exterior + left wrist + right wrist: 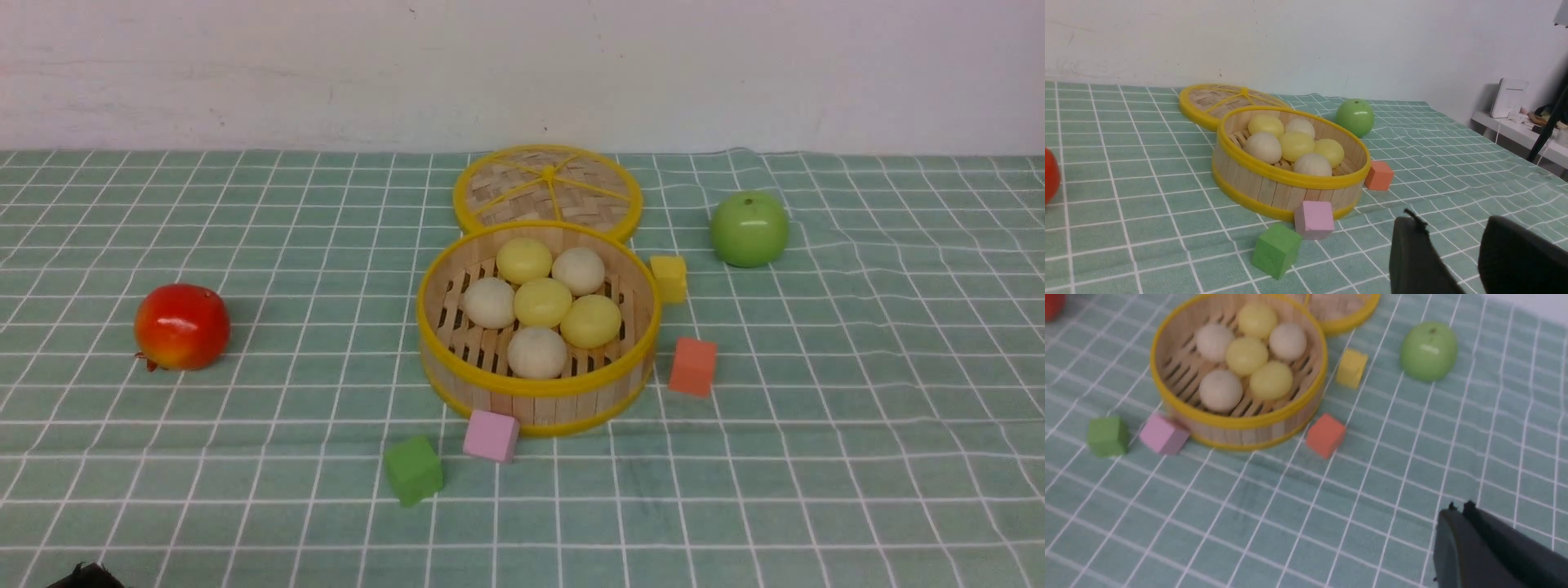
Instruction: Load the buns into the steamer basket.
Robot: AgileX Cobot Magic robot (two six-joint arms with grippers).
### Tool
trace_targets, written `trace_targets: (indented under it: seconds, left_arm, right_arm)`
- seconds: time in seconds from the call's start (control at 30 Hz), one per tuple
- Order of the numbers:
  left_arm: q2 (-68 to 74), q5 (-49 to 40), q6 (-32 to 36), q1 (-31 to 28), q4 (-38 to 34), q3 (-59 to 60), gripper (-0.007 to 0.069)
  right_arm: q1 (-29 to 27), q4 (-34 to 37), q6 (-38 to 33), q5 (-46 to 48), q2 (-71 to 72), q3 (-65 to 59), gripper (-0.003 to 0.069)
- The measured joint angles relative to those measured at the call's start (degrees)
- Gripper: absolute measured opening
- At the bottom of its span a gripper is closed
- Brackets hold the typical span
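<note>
All six buns (543, 302) are seen inside the steamer basket (457, 380). Left gripper (1453, 237) is held part open, empty; right gripper (1457, 512) appears closed, empty, though blurred.

I see a desk (857, 457) with a green cloth on it that has white squares, and the steamer basket (536, 400) sits in the middle of it, with a flat woven lid (547, 184) touching its far side. A red fruit (181, 327) lies well off to the left and a green apple (749, 229) sits far back on the right. Four little blocks lie around the basket: a yellow one (669, 278) and an orange one (693, 367) on its right, a pink one (491, 435) touching its front, and a green one (414, 469) just beside the pink one.
</note>
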State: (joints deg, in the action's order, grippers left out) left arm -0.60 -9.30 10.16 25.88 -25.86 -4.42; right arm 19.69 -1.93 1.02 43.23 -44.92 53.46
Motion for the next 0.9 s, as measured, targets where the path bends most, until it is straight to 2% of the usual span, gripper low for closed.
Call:
trace_targets:
  seconds: [0.07,0.1,0.2,0.3,0.53,0.9]
  left_arm:
    - [0.0,0.0,0.0,0.0,0.0,0.0,0.0238]
    - [0.0,0.0,0.0,0.0,0.0,0.0,0.0238]
    - [0.0,0.0,0.0,0.0,0.0,0.0,0.0238]
    - [0.0,0.0,0.0,0.0,0.0,0.0,0.0238]
    - [0.0,0.0,0.0,0.0,0.0,0.0,0.0238]
    - [0.0,0.0,0.0,0.0,0.0,0.0,0.0238]
  right_arm:
    - [-3.84,0.4,0.0,-9.04,9.97,-14.06,0.0]
    - [-3.84,0.49,0.0,-9.73,10.88,-15.29,0.0]
    - [-8.97,1.43,0.0,-20.13,25.86,-34.32,0.0]
    - [-11.89,1.93,0.05,-24.41,34.17,-43.8,0.0]
    - [-15.3,3.92,1.67,-21.54,44.7,-53.77,0.0]
    - [-16.08,6.12,3.04,-20.75,45.52,-54.27,0.0]
